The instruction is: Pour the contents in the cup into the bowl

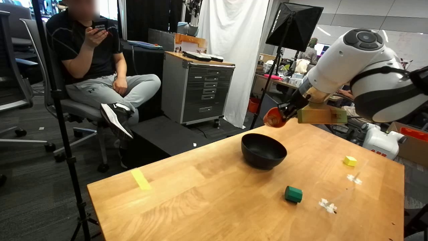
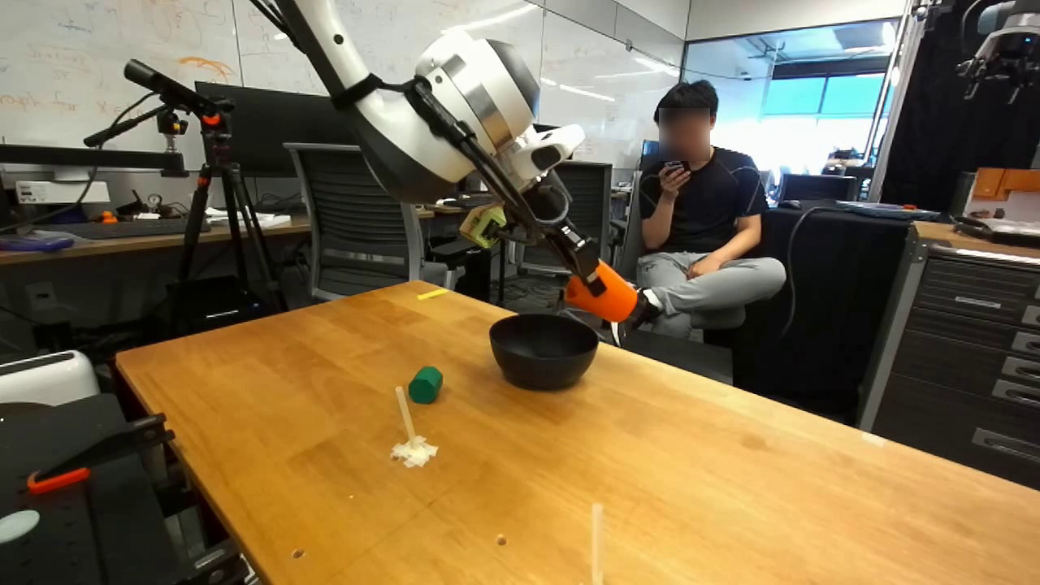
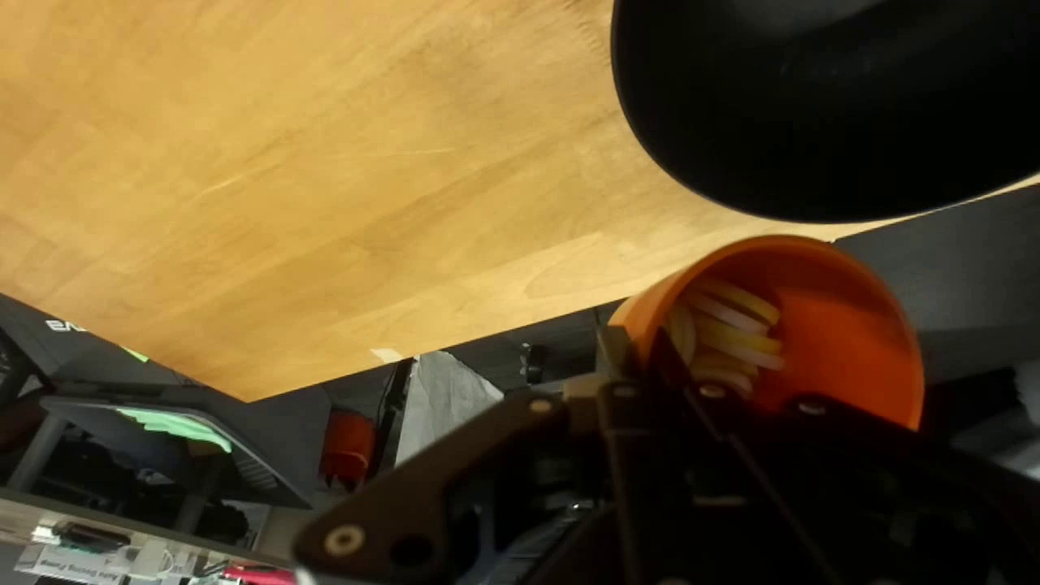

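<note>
The orange-red cup is held tilted in the air beside the black bowl, past the table's edge in the wrist view. The cup also shows in both exterior views. My gripper is shut on the cup's wall near its rim, one finger inside and one outside. Several pale yellow and white flat pieces, the contents, lie inside the cup against its wall. The bowl stands upright on the table in both exterior views. Its visible inside looks dark, with no pieces seen.
The wooden table bears a dark green block near the bowl and a small yellow block. Thin clear posts stand on it, one in white tape. A person sits beyond the table's edge.
</note>
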`<action>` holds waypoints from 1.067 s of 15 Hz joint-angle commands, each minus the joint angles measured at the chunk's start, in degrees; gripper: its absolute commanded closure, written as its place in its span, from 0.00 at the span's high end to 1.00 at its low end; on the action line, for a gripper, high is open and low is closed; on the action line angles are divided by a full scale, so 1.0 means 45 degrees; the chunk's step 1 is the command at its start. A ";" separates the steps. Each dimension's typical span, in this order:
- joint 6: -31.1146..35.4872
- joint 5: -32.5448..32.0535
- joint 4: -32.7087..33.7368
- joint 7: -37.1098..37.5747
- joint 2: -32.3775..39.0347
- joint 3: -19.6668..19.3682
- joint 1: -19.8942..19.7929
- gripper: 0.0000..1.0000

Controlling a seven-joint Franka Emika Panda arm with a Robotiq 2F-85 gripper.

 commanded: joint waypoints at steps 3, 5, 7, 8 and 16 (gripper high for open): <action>0.0680 -0.4135 0.0279 0.4226 0.0554 -0.1769 0.1434 0.02; 0.0676 -0.5779 0.0427 0.5655 0.0893 -0.1977 0.1640 0.03; 0.0661 -0.7640 0.0618 0.7269 0.1167 -0.1994 0.1713 0.03; 0.0514 -0.8584 0.0706 0.8120 0.1294 -0.1872 0.1692 0.03; -0.1517 -1.5767 0.0814 1.4836 0.1469 0.0018 0.1003 0.02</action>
